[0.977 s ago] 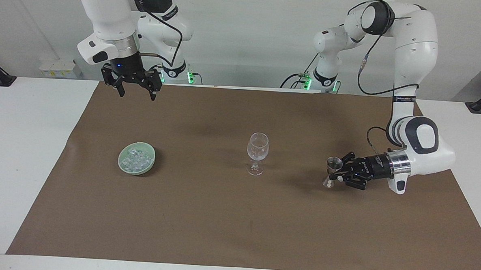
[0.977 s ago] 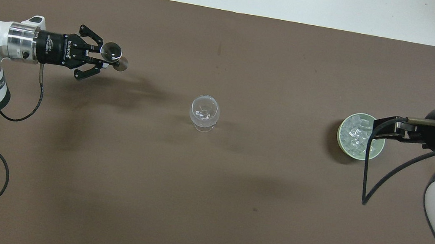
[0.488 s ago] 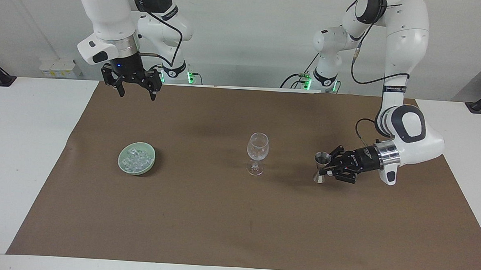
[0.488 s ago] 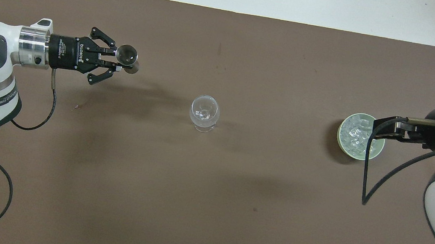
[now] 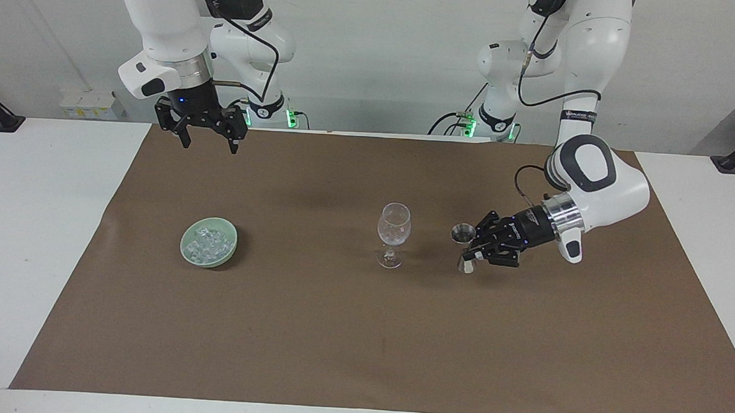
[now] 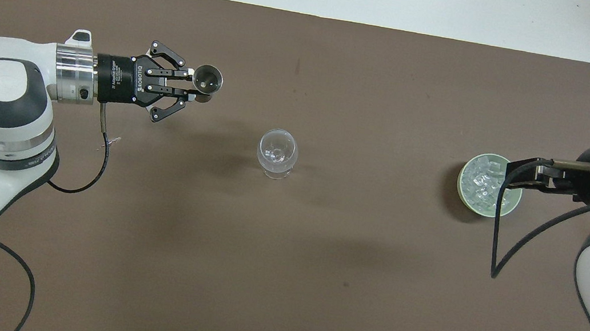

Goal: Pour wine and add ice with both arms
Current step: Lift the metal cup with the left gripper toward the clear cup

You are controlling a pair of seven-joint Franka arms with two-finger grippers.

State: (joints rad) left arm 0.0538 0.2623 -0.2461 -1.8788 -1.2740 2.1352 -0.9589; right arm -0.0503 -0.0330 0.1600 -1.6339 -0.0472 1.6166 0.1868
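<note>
Jigger carried upright toward the clear stemmed wine glass (image 5: 393, 232).

The left gripper (image 5: 472, 247) has its jaws closed around a small steel double-cone jigger (image 5: 463, 245), held mouth-up a short way from the glass toward the left arm's end, presumably so nothing spills before tipping. The ice (image 5: 209, 243), small clear cubes, sits in a pale green bowl (image 5: 186, 252) well apart from the glass, toward the right arm's end. The right gripper (image 5: 209, 139) waits there, raised, jaws spread wide and empty.

Two arms (image 5: 592, 179), one wine glass (image 5: 394, 229), one jigger (image 5: 463, 242), one bowl (image 5: 208, 249), many ice cubes (image 5: 208, 242)
</note>
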